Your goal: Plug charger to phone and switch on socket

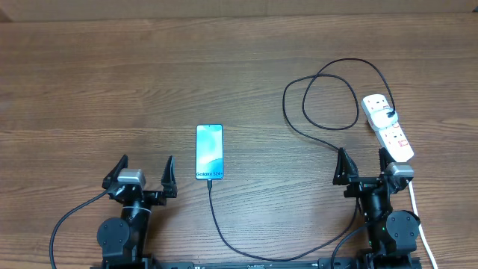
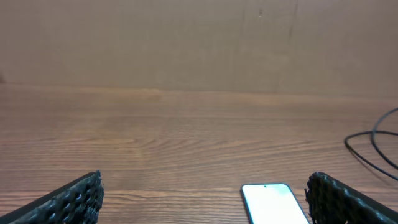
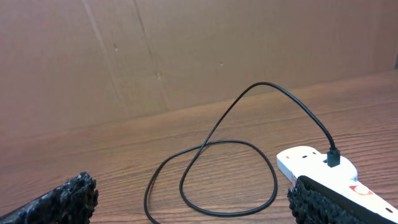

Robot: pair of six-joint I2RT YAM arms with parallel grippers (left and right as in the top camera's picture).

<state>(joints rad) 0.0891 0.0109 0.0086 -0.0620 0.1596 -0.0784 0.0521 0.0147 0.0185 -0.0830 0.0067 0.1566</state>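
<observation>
Wood table (image 1: 112, 82): one phone (image 1: 209, 152), one charger (image 1: 285, 104), one socket (image 1: 389, 127).

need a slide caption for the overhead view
Left claw and right claw open, phone between them, cable looping to the socket.

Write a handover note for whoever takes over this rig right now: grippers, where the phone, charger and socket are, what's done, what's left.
Left gripper: open, holding nothing, left of the phone's near end.
Right gripper: open, holding nothing, beside the socket's near end.
Phone: flat mid-table, screen up.
Socket: on the right side of the table.
Charger: plugged into the socket's middle, looped on the table; a black cable meets the phone's near edge.
Done: possibly the phone connection; seating cannot be told.
Left: check that tip, then press the socket's switch, whose position is unreadable.
</observation>
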